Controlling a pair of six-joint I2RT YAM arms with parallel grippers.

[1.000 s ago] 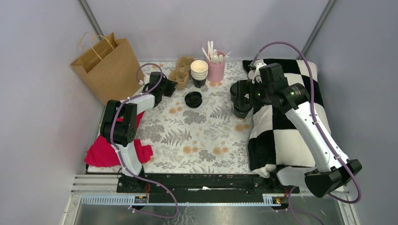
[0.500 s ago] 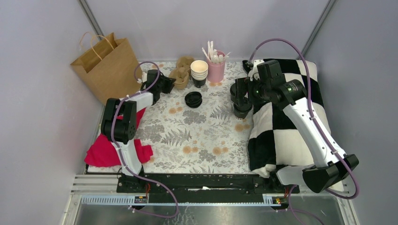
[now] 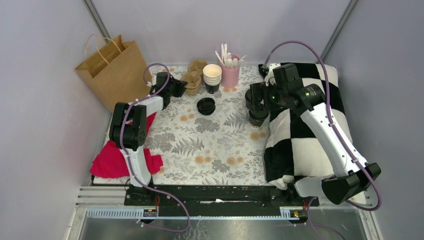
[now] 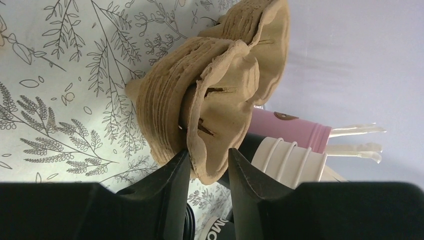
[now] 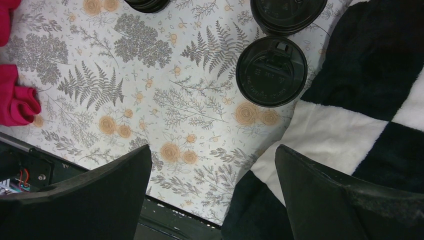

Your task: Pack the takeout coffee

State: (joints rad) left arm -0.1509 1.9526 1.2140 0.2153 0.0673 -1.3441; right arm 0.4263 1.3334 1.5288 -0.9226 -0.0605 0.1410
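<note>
**Desk:** What fills the frame, biggest first?

**Photographer:** A flower-printed table (image 3: 210, 145), with a black-and-white checked blanket (image 3: 310, 145) over its right side. A brown paper bag (image 3: 112, 75) stands upright at the far left corner, and a red cloth (image 3: 112, 160) lies bunched at the near left edge.

**Desk:** And the arms?

**Photographer:** The right gripper (image 5: 214, 150) hangs over the table, fingers spread wide, holding nothing. The left gripper (image 4: 209, 152) is part open around a wall of the stacked cup carriers (image 4: 165, 100) at the far edge.

**Desk:** Where is the coffee?

**Photographer:** The coffee (image 5: 271, 71), lid on, stands upright on the table just beside the blanket's edge, below the right gripper and untouched. A stack of cups (image 3: 212, 75) and a pink cup (image 3: 230, 75) of white sticks (image 3: 227, 57) stand beside the carriers. Loose lids (image 3: 205, 106) sit stacked toward the middle.
</note>
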